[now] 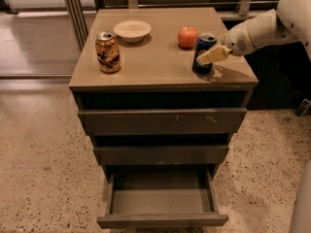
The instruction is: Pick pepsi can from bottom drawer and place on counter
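The pepsi can [204, 52] stands upright on the counter [155, 64] near its right front corner, dark blue with a silver top. My gripper [212, 55] reaches in from the right on a white arm and is opening around the can at mid-height; one cream finger [214, 55] lies across the can's front and the other is hidden behind it. The bottom drawer [162, 200] is pulled open below, and its tray shows nothing inside.
A gold-brown patterned can [107, 52] stands at the counter's left front. A cream bowl [132, 30] and a red apple [187, 36] sit further back. The two upper drawers [163, 122] are closed. Speckled floor surrounds the cabinet.
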`<state>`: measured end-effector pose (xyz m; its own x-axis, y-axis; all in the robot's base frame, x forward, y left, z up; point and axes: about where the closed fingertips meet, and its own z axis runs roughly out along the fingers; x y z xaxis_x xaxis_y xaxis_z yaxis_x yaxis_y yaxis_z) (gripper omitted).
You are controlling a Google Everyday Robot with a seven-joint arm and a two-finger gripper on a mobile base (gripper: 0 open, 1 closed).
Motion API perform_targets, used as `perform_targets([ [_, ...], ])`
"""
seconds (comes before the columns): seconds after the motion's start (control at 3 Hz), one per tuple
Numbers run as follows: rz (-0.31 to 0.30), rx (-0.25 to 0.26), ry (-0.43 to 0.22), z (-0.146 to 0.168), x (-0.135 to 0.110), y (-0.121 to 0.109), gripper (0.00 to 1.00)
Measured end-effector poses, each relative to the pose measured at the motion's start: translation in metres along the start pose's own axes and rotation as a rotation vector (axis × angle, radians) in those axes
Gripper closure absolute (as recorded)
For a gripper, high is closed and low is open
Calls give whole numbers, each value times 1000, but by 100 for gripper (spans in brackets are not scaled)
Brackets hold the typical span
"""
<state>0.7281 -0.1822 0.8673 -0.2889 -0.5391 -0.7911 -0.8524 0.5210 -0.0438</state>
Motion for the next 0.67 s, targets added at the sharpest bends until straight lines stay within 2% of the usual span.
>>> perform_targets([
  [0.33,0,0,0,0,0,0,0],
  [0.67,0,0,0,0,0,0,0],
])
